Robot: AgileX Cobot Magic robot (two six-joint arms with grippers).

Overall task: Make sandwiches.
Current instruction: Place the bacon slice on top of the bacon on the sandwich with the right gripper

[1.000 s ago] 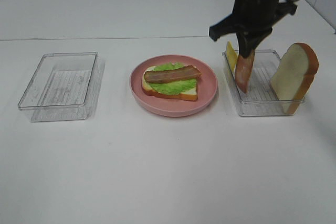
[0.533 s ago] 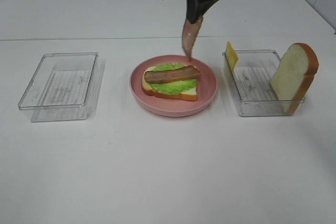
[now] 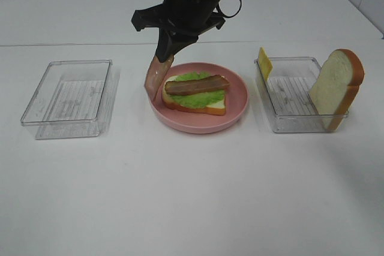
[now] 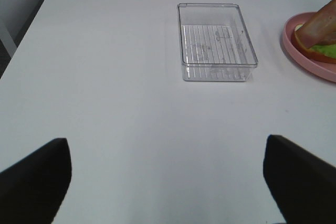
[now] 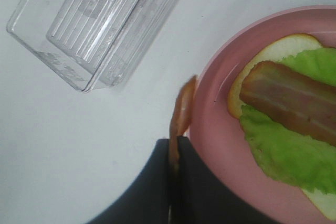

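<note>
The right jaws are clamped on the top end of a second bacon strip [image 3: 155, 79], which hangs straight down from them. A second ago this strip was dangling in the tray [image 3: 294, 123] that holds the cheese slice [image 3: 264, 63] and the spare bread slice [image 3: 336, 88]. Half a second ago it was high over the back of the pink plate [image 3: 198, 126]. Now it has crossed the plate and come down at the rim on the side facing the empty tray [image 3: 69, 97]. Its lower end is just outside or on that rim, and I cannot tell whether it touches. So the carry looks finished and the laying-down is about to start. The strip probably has to be drawn back over the plate so that it falls beside the first one.

The left jaws stand wide apart and empty, high over the worktop [image 4: 131, 108], well away from the plate beyond the empty tray.

The sandwich [image 3: 195, 95] lies in the middle of the plate, half built. It has a white bread slice with a brown crust at the bottom, then a frilly green lettuce leaf [image 5: 286, 150]. One reddish-brown bacon strip [image 3: 197, 84] lies lengthwise on top. The cheese and the top slice are not yet on.
</note>
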